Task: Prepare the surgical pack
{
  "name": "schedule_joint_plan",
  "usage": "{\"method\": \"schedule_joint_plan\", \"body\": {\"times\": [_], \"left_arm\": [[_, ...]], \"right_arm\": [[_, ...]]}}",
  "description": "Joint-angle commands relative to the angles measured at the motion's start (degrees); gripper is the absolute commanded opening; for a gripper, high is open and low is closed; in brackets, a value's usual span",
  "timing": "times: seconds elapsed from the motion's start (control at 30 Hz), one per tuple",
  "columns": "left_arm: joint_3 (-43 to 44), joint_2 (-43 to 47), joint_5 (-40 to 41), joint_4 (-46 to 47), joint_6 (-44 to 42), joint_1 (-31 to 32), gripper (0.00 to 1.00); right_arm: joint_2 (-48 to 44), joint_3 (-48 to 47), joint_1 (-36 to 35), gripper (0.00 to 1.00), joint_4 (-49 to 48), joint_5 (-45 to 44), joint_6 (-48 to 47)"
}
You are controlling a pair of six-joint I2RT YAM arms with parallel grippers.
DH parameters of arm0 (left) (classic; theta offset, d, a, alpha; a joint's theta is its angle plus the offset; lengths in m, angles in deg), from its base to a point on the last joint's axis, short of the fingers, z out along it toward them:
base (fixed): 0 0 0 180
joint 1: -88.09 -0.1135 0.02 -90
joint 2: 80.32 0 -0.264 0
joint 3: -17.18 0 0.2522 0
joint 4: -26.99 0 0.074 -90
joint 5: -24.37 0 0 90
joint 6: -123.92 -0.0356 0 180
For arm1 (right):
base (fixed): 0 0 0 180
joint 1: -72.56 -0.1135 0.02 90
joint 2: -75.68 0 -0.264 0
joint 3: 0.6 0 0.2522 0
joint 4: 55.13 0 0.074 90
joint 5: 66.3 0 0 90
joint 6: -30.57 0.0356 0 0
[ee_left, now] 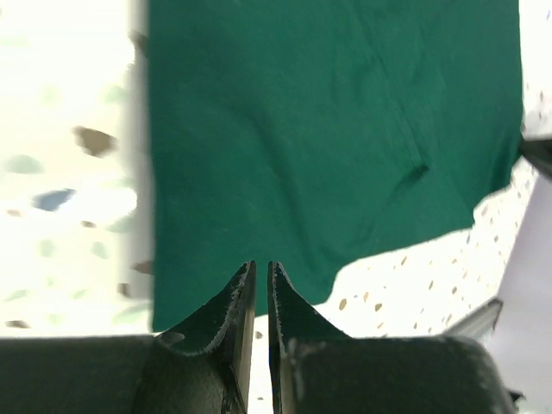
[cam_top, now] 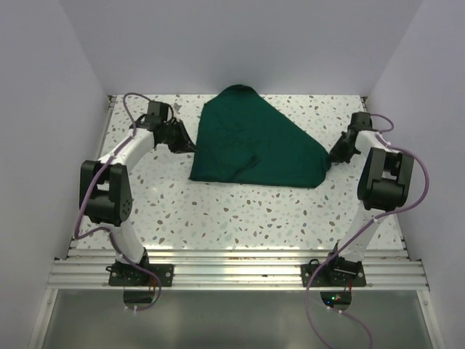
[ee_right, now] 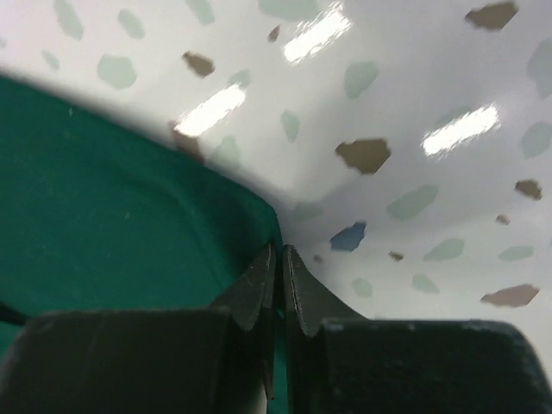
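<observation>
Big dark green cloth (cam_top: 254, 145) on the speckled tabletop (cam_top: 218, 211), close to the far edge and about in the middle between left and right. Folded over on itself, with a rounded bump at the far end, a pointed corner on the right and a straight near edge. Soft wrinkles across the top. Left gripper (cam_top: 187, 143) right at the left edge of the cloth, hovering above it. Fingers (ee_left: 228, 310) squeezed almost together with only a thin slit, holding nothing. Right gripper (cam_top: 333, 156) at the pointed right corner of the cloth. Clamped tight on that corner, with green showing in between the black fingertips (ee_right: 250, 293). White arms (cam_top: 134, 149) bent out toward the left and right edges of the tabletop.
</observation>
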Motion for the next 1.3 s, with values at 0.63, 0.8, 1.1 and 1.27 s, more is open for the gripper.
{"method": "schedule_joint_plan", "body": {"times": [0.63, 0.8, 1.1, 1.27], "left_arm": [[-9.2, -4.9, -0.6, 7.0, -1.8, -7.2, 0.13], [-9.3, -5.3, -0.6, 7.6, -1.4, -6.4, 0.13], [-9.2, -5.5, -0.7, 7.4, -1.0, -5.8, 0.13], [-9.3, -5.5, -0.8, 7.3, -1.0, -5.4, 0.13]], "right_arm": [[6.7, -50.0, -41.6, 0.0, 13.3, 10.8, 7.7], [10.1, -51.3, -45.3, 0.0, 12.6, 11.5, 8.0], [15.0, -51.0, -46.5, 0.0, 7.4, 10.2, 10.3], [18.9, -53.8, -47.5, 0.0, 5.0, 9.1, 12.3]]}}
